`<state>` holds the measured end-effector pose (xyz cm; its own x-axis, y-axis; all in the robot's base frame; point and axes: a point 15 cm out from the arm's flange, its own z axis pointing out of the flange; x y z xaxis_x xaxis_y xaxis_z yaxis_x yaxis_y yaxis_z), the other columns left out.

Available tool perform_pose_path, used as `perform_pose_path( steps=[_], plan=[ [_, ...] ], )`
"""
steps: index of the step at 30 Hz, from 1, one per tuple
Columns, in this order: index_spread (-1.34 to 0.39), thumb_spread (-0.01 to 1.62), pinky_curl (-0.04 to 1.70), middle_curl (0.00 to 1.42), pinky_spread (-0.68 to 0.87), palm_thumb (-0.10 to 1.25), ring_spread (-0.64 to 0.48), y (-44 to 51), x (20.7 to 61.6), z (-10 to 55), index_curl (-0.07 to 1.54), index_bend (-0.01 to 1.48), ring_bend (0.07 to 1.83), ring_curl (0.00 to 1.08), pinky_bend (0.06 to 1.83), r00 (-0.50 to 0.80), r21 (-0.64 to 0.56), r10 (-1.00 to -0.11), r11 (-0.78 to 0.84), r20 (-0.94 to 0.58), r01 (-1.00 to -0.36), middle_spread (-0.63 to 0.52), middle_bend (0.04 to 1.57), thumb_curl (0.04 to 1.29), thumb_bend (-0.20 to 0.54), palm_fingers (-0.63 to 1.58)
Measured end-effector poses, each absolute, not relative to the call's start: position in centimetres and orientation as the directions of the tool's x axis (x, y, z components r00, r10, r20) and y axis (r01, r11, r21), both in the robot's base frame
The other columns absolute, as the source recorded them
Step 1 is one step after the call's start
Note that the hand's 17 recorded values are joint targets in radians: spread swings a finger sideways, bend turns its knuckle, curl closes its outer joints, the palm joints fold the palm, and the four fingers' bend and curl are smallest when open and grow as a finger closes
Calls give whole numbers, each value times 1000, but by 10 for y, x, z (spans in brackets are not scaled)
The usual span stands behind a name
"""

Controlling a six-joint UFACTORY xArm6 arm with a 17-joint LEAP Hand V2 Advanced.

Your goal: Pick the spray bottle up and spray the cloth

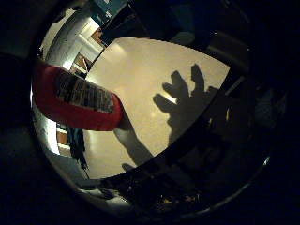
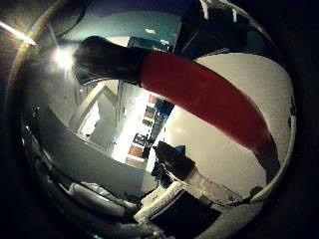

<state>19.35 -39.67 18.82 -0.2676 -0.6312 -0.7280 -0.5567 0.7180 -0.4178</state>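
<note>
A red spray bottle (image 2: 199, 94) with a black spray head (image 2: 104, 59) stands on the pale table (image 1: 140, 70), close beside the palm. Its printed label (image 1: 84, 93) faces the little finger side view. Of my hand, white and black parts (image 2: 212, 7) show in the lower middle of the thumb side view. The hand's shadow (image 1: 187, 101) falls on the table beside the bottle, with the fingers spread and straight and nothing between them. The bottle's own shadow (image 1: 133, 143) lies apart from it. I see no cloth in either view.
The table's edge (image 1: 206, 117) runs close past the hand's shadow, with dark clutter beyond it. Beyond another table edge sit a dark object (image 2: 172, 159), white furniture (image 2: 159, 204) and a lit room with shelves (image 2: 142, 129).
</note>
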Motion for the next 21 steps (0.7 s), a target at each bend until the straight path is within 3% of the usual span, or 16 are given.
perform_pose_path(
  steps=[21],
  plan=[
    [-100, 1093, 270, 380, 412, 515, 291, -366, 238, 190, 354, 173, 422, 215, 286, -196, -436, -654, 668, -730, -603, 198, 291, 302, -23, 216]
  ],
)
